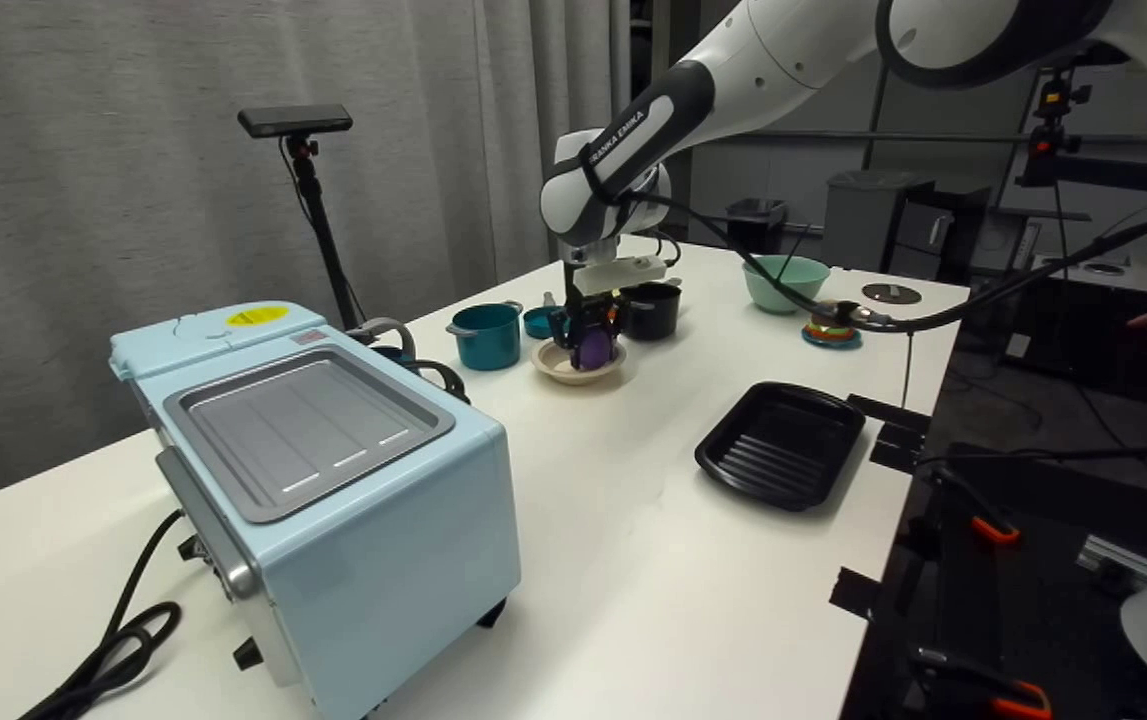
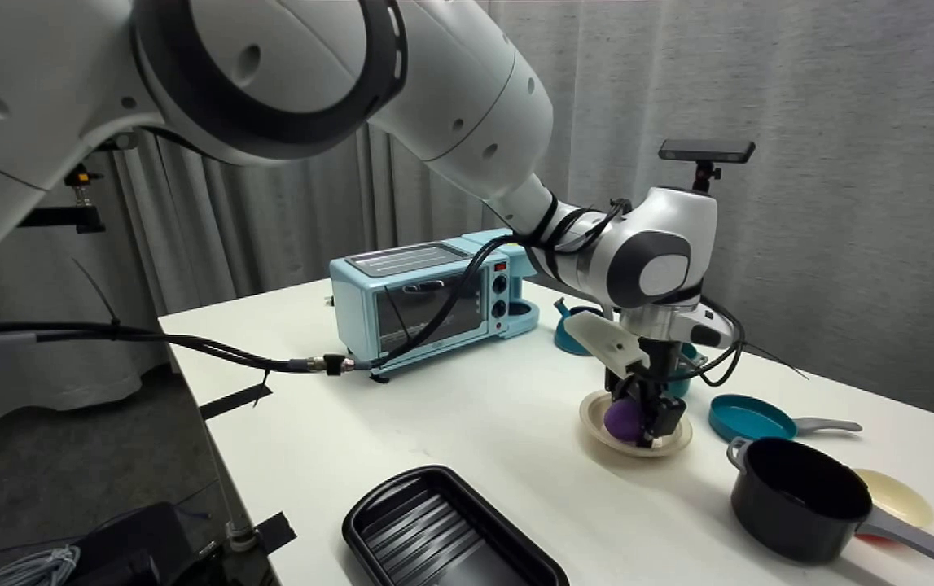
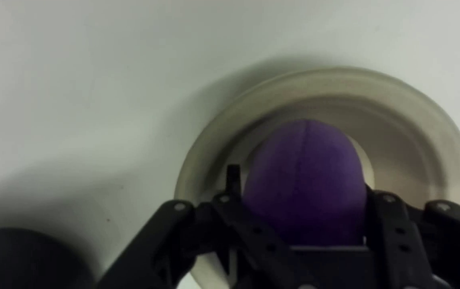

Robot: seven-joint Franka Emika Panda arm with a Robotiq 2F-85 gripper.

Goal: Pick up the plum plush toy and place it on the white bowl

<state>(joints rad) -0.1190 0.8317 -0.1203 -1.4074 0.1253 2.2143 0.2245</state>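
The plum plush toy (image 1: 595, 348), a purple ball with a seam, is down inside the rim of the white bowl (image 1: 571, 376). The toy (image 2: 623, 419) and the bowl (image 2: 673, 444) also show in an exterior view. In the wrist view the toy (image 3: 305, 176) fills the space between the fingers of my gripper (image 3: 300, 186). The gripper is opening around it, with the right finger against its side and only a sliver at the left fingertip. The bowl's rim (image 3: 342, 82) rings the toy. The toy's underside and the fingers' far parts are hidden.
A black pot (image 2: 796, 500) and a teal pan (image 2: 752, 417) stand near the bowl. A teal pot (image 1: 489, 337) stands beside it too. A black tray (image 1: 781, 445), a light blue toaster oven (image 1: 333, 480) and a pale green bowl (image 1: 783, 285) are farther off.
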